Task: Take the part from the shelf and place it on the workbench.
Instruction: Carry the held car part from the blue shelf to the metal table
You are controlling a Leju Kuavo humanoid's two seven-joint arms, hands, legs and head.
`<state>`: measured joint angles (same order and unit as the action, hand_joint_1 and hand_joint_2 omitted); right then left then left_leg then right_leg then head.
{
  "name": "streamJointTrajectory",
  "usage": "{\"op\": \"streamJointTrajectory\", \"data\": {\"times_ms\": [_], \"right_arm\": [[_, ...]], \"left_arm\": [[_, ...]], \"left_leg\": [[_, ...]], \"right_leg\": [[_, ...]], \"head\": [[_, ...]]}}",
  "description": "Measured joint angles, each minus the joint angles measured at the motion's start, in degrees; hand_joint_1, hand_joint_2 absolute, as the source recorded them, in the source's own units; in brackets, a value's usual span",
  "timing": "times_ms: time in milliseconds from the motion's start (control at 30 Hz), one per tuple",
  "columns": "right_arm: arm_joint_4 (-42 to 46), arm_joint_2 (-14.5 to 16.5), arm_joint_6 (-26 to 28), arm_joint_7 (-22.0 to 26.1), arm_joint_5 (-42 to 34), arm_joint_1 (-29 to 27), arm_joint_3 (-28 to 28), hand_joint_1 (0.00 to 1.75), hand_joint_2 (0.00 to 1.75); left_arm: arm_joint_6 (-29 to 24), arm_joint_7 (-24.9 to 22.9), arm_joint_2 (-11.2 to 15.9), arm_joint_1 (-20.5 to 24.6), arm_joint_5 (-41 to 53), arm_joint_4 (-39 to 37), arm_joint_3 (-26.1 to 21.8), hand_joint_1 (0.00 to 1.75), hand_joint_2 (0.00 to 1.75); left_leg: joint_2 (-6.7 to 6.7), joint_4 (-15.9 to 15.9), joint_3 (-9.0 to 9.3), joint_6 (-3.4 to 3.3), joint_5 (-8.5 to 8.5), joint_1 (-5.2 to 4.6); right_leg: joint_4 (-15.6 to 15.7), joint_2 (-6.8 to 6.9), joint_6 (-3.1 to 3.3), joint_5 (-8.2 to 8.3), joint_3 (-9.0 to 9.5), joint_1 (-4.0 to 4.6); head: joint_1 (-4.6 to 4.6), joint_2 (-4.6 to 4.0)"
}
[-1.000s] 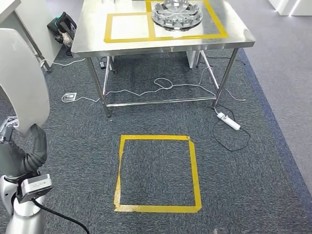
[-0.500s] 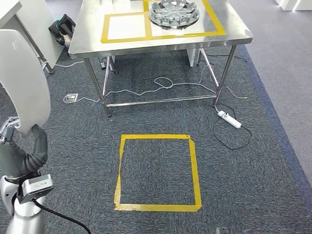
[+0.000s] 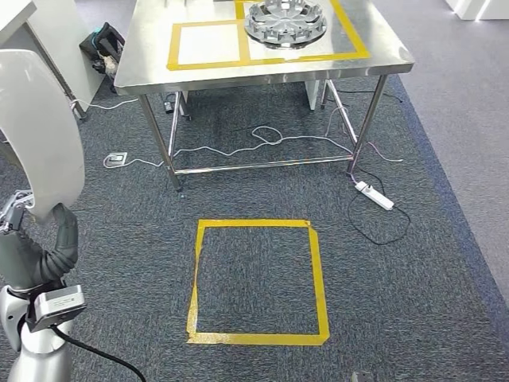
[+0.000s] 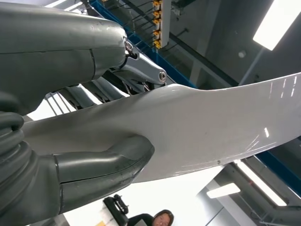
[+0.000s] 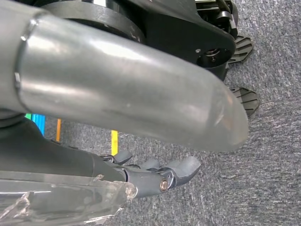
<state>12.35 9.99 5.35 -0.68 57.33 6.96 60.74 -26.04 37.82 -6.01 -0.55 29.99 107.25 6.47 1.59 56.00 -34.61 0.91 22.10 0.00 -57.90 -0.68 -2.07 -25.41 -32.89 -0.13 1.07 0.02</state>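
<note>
Left wrist view: the left hand (image 4: 89, 117) gripped the white curved part (image 4: 213, 132), thumb (image 4: 106, 162) pressed against it; the right hand (image 5: 156, 176) hung with fingers loosely extended, holding nothing.

1. A square of yellow tape (image 3: 258, 281) lies on the grey carpet (image 3: 420, 302).
2. A white power strip (image 3: 376, 196) lies near a table leg, with a black cord looping beside it.
3. A white cable (image 3: 264, 140) runs along the floor under the table.
4. A dark bag (image 3: 103, 44) sits on the floor at the far left.
</note>
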Motion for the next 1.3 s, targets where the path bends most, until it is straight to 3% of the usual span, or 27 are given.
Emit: {"op": "streamJointTrajectory", "data": {"times_ms": [1100, 1233, 1300], "right_arm": [[0.00, 0.01, 0.09, 0.01, -0.40, -0.12, 0.02, 0.00, 0.00], [0.02, 0.19, 0.14, 0.04, -0.39, -0.08, 0.02, 0.00, 0.00], [0.05, 0.22, 0.20, 0.10, -0.39, -0.05, 0.02, 0.00, 0.00]], "left_arm": [[0.15, -1.13, 0.00, -0.10, -0.20, 0.00, 0.00, 1.75, 1.75], [0.19, -1.20, -0.03, -0.16, -0.36, 0.16, -0.01, 1.75, 1.75], [0.21, -1.22, -0.07, -0.13, -0.44, 0.30, -0.01, 1.75, 1.75]], "left_leg": [[0.00, 0.00, -0.02, -0.02, 0.02, 0.00], [-0.03, -1.27, 0.63, -1.54, -0.09, -0.07], [-0.16, -3.10, 1.82, -2.00, -0.93, 0.41]], "right_leg": [[0.02, 0.00, 0.00, 0.00, -0.01, 0.00], [1.16, 0.06, -0.96, 0.30, 0.48, -0.22], [-1.01, 0.09, -1.29, -1.24, -0.45, -0.02]], "head": [[0.00, -0.01], [0.05, 0.00], [-0.27, 0.00]]}}
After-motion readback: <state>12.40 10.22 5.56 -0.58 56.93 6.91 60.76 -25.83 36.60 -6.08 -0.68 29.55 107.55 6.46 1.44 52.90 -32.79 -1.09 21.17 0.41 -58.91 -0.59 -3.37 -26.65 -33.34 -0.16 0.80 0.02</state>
